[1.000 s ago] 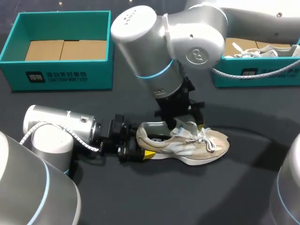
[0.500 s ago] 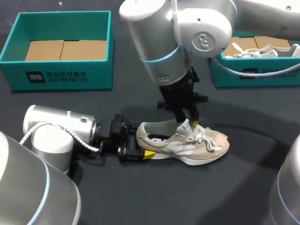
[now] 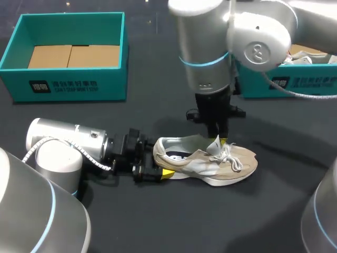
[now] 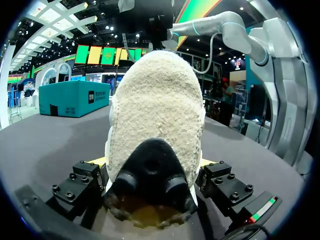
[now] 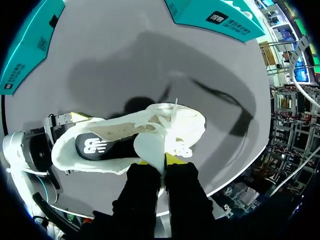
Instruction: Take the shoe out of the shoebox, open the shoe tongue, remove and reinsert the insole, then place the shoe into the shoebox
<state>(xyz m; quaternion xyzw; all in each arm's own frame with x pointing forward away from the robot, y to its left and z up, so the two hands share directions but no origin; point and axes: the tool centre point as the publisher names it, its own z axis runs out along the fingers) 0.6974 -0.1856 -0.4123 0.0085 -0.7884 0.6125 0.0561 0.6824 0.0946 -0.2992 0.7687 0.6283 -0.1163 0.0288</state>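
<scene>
Nearest, left gripper point(image 4: 155, 186) is clamped on the heel of the beige mesh lace-up sneaker point(image 3: 210, 161). It lies on the dark table point(image 3: 158, 221), heel at 9 o'clock, toe at 3. Over midfoot, right gripper point(image 3: 218, 138) is pinched on the white tongue point(image 3: 215, 143), with the insole opening at its 9 o'clock. The teal cardboard shoebox point(image 3: 68, 84) sits well apart at 10 o'clock.

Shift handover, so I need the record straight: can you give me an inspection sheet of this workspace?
Surface: dark table, shoe on its sole mid-table.
Job's things: shoe out of its box, tongue pulled up, dark insole inside; empty teal shoebox far left.
Clutter: second teal box far right, holding another shoe.
Hands: left hand shut on the heel; right hand pinching the tongue from above.
Cables: white coiled cable on left arm; right arm's cable crosses the second box.
Surroundings: exhibition hall with screens and booths.
</scene>
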